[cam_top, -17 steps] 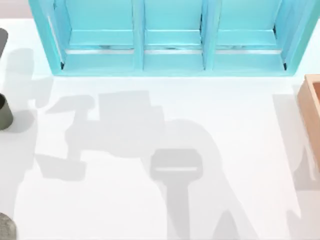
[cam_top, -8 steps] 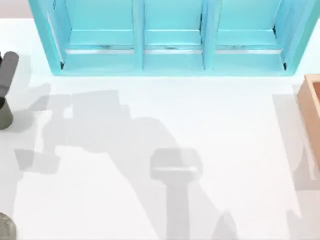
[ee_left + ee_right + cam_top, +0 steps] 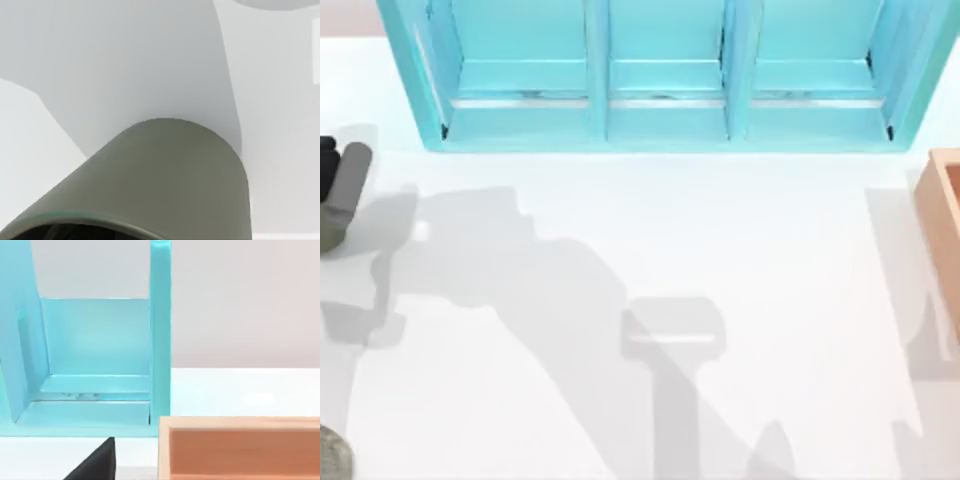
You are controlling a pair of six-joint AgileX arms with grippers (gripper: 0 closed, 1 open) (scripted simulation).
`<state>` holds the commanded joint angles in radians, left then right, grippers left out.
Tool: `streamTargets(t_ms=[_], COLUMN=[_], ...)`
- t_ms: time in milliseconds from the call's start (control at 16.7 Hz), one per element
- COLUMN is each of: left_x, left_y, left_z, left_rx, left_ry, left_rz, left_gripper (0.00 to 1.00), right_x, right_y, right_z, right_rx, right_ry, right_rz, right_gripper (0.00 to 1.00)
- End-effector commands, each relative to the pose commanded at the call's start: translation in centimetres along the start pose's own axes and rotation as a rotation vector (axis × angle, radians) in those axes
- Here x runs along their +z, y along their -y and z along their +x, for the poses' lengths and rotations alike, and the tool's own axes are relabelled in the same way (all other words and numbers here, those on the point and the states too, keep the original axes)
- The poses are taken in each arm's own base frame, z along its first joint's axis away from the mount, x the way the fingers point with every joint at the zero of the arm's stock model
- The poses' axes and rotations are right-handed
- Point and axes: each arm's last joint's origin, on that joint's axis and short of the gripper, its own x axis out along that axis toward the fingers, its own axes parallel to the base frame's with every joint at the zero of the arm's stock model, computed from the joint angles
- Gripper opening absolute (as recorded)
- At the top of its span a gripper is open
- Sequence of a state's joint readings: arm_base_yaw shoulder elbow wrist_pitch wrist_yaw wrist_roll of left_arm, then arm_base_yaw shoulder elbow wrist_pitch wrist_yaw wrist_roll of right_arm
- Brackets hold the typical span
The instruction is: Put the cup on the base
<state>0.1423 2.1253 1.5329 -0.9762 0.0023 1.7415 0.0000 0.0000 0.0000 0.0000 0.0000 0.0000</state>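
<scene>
the left gripper (image 3: pixel 340 170) sits at the far left edge of the top view, right over the cup (image 3: pixel 330 225), seemingly lined up to grasp it; whether its fingers are spread cannot be told. the base (image 3: pixel 332 455) waits at the lower left corner, well apart from the cup (image 3: pixel 165 175), likely the drop-off spot.

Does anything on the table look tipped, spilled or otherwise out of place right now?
Nothing stands out. The cup sits at the table's far left edge with the left gripper over it, the base lies flat at the near left corner, and the shelf unit and wooden box stand square.
</scene>
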Motion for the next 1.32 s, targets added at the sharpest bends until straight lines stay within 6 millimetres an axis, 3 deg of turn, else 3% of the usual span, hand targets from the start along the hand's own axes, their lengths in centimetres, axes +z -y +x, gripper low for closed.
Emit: streamTargets(t_ms=[780,1320], left_x=[0.00,0.10], left_y=[0.00,0.00], left_z=[0.00,-0.03], left_rx=[0.000,0.000], left_ry=[0.000,0.000], left_rz=[0.000,0.003], left_gripper=[0.02,0.00], right_x=[0.00,0.00], right_y=[0.00,0.00], right_z=[0.00,0.00], right_rx=[0.000,0.000], right_ry=[0.000,0.000], right_rz=[0.000,0.000], right_gripper=[1.00,1.00])
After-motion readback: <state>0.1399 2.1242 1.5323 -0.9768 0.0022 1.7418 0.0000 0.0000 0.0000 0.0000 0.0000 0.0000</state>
